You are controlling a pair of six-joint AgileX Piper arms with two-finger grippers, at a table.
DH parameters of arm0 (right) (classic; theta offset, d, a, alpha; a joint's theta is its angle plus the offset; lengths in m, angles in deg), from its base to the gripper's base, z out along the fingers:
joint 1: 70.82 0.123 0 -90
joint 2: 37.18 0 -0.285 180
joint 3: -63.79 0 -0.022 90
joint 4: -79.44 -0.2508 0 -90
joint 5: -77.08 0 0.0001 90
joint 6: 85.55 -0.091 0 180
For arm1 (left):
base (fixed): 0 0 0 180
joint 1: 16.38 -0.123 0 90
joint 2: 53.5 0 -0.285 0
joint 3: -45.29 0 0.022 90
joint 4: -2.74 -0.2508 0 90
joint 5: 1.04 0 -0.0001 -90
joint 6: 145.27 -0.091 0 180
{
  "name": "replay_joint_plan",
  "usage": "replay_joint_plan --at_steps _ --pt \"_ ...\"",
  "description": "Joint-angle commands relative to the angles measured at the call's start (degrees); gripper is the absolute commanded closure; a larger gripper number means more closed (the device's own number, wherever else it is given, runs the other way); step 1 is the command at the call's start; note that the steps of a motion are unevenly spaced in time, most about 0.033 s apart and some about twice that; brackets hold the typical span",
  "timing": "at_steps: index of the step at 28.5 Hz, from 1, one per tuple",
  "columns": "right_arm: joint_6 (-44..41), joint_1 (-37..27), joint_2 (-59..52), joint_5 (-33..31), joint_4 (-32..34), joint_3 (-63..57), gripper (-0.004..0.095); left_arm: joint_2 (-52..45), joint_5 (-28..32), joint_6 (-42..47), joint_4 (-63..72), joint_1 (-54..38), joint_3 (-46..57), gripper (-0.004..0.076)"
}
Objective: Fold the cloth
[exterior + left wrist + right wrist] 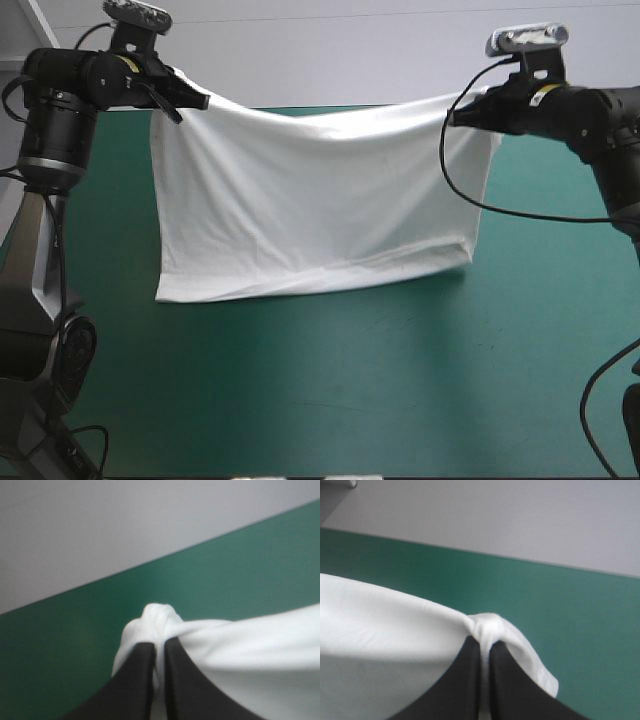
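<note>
Closest in the left wrist view, the left gripper (159,644) has its black fingers (135,680) pressed all but together, pinching a bunched knot of the white T-shirt (320,200) that bulges just past their tips. The right gripper (485,644) does the same at the opposite corner, its fingers nearly meeting on a small twisted wad of fabric. Seen from the high view, both grippers are raised over the far half of the table, well apart. The T-shirt is stretched between them, so its long axis runs left to right, along the table's far edge. Its top edge sags in a shallow curve between the two held corners. From there the fabric hangs toward the teal-green cover (350,390) as a broad, roughly rectangular sheet. The lower edge slants, reaching nearer the front on the left side than on the right. Whether that edge touches the cover cannot be told, and neither neck nor sleeves can be made out.
</note>
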Motion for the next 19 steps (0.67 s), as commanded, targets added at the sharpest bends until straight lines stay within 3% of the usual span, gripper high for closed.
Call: replay_joint_plan --at_steps 1,7,19 --pt "-0.9 0.0 0.2 2.6 2.6 11.9 0.0925 -3.5 1.8 3.8 -5.9 0.1 -7.4 0.0705" --pt "-0.9 0.0 3.9 -2.4 2.3 26.0 0.0925 -3.5 0.2 7.4 -8.2 0.1 -12.9 0.0705" --pt "1.0 0.0 7.1 -1.0 0.4 29.3 0.0925 -3.2 3.1 6.3 -5.0 0.1 -14.9 0.0705"
